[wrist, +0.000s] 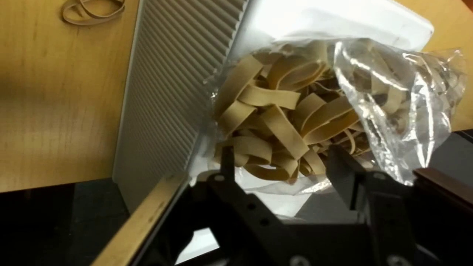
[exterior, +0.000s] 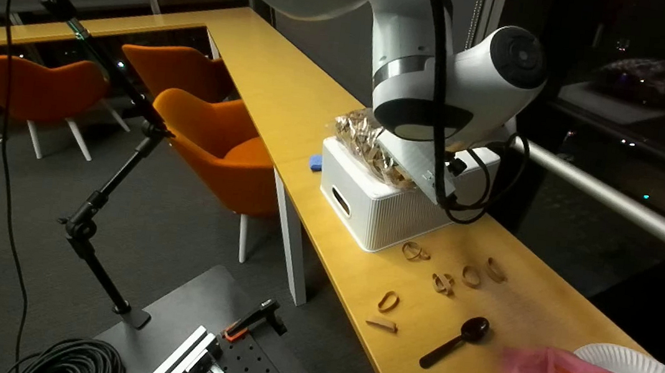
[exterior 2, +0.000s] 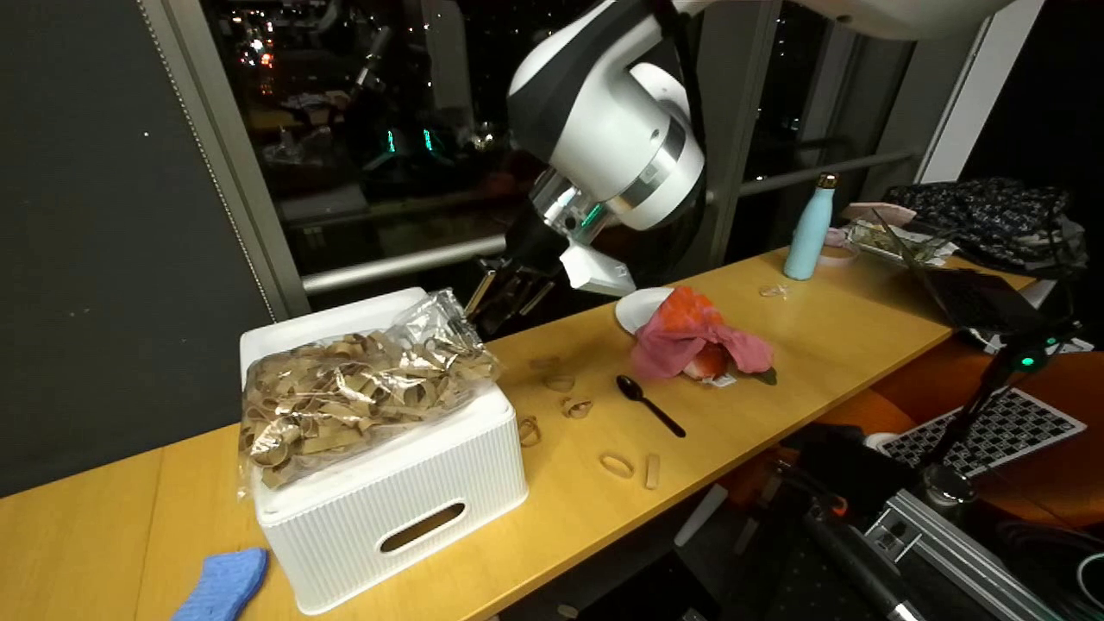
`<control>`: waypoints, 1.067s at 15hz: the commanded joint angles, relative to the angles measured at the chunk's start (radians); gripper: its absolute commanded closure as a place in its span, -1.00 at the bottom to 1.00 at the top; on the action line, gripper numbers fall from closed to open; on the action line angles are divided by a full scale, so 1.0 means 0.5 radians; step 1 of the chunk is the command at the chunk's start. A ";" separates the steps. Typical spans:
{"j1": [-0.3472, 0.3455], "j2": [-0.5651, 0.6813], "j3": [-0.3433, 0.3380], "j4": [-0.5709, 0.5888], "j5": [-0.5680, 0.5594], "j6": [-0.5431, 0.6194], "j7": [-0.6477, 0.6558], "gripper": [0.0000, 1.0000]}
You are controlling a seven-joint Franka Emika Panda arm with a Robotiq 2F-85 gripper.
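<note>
A clear plastic bag [exterior 2: 371, 388] full of tan rubber bands lies on top of a white ribbed box [exterior 2: 448, 457]. In the wrist view the bag's shiny crumpled plastic [wrist: 399, 99] is to the right, with wide tan bands [wrist: 281, 125] bunched in the middle. My gripper [wrist: 281, 151] is open, its two black fingertips apart at the near edge of the bands. Nothing is clearly gripped between them; whether they touch the bag I cannot tell. In an exterior view the gripper [exterior 2: 504, 306] tilts down beside the bag's upper right end. The arm hides the fingers in an exterior view of the bag [exterior: 369, 140].
Several loose rubber bands [exterior: 443, 283] and a black spoon [exterior: 455, 342] lie on the yellow table [exterior: 349, 263]. Beyond are a pink-orange cloth [exterior 2: 690, 336], a white plate [exterior 2: 638, 309] and a blue bottle [exterior 2: 811, 228]. A blue cloth [exterior 2: 226, 582] lies by the box. Windows line the back.
</note>
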 commanded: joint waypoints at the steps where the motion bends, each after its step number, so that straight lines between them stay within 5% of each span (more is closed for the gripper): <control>1: 0.006 -0.150 -0.075 -0.132 0.066 -0.030 -0.024 -0.34; 9: 0.020 -0.220 -0.369 -0.435 -0.166 0.001 0.158 -0.49; 10: 0.028 -0.200 -0.423 -0.460 -0.277 -0.004 0.248 -0.46; 12: 0.025 -0.158 -0.482 -0.470 -0.467 0.002 0.407 -0.06; 14: 0.025 -0.109 -0.496 -0.446 -0.637 -0.007 0.555 -0.04; 16: 0.030 -0.065 -0.478 -0.421 -0.779 0.000 0.696 -0.28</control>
